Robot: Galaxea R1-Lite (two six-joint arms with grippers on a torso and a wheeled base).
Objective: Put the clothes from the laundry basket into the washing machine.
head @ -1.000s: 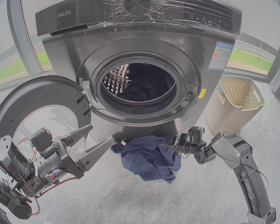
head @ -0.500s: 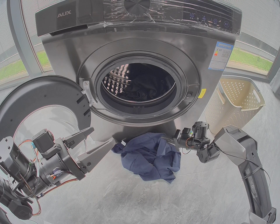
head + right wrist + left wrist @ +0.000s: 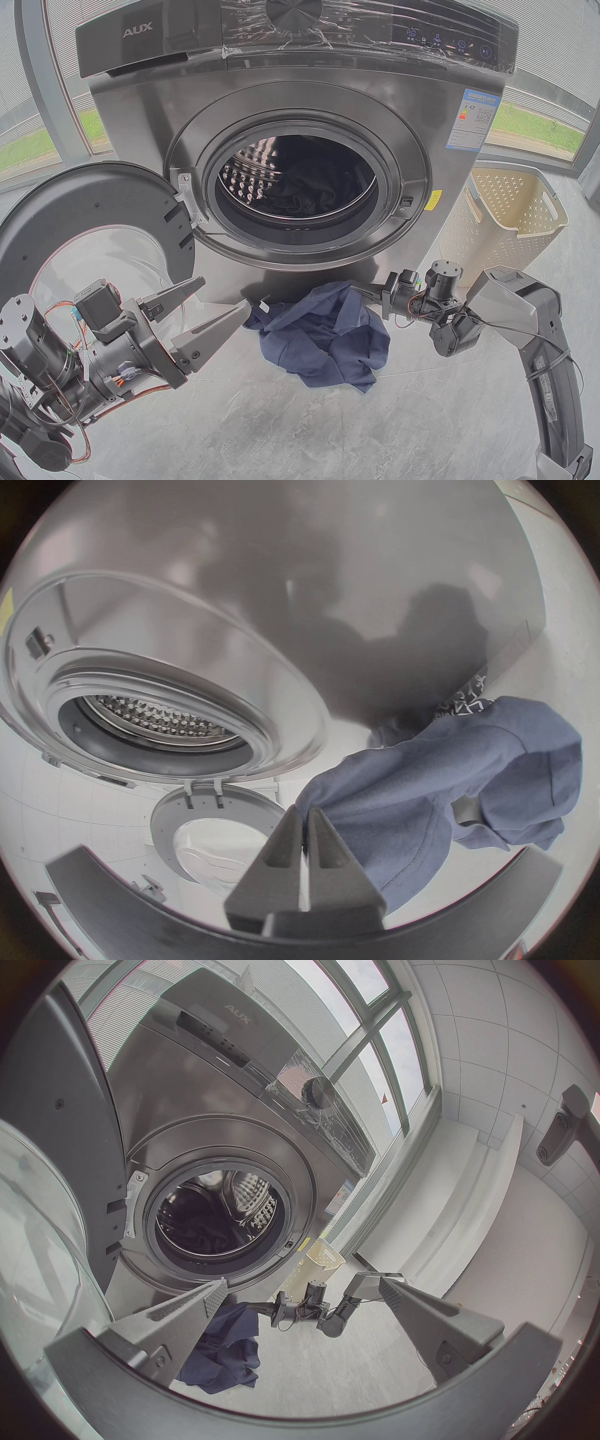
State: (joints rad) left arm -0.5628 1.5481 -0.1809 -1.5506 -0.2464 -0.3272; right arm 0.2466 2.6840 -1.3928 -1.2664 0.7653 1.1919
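1. A blue garment lies crumpled on the grey floor at the foot of the washing machine, just below its opening. The machine's round door is swung wide to the robot's left.
2. The right gripper has its two fingers pinched together on a fold at the garment's edge. That edge is drawn up off the floor while the rest of the cloth lies on it.
3. The left gripper hangs low in front of the open door, its jaws spread wide with nothing between them.
4. Dark clothes already lie inside the drum, so part of the load appears to be in. The cream laundry basket stands on the machine's right side. What shows of its inside looks bare, though its bottom is hidden. By the look of it the blue garment is the piece left to do, and it has yet to be raised and carried through the opening.
5. A blue-and-white label sits high on the machine's front and a small yellow sticker is beside the door ring. There is pale lettering on the drawer front and small symbols on the film-wrapped control panel. The garment carries a white tag and some white print, too small to make out
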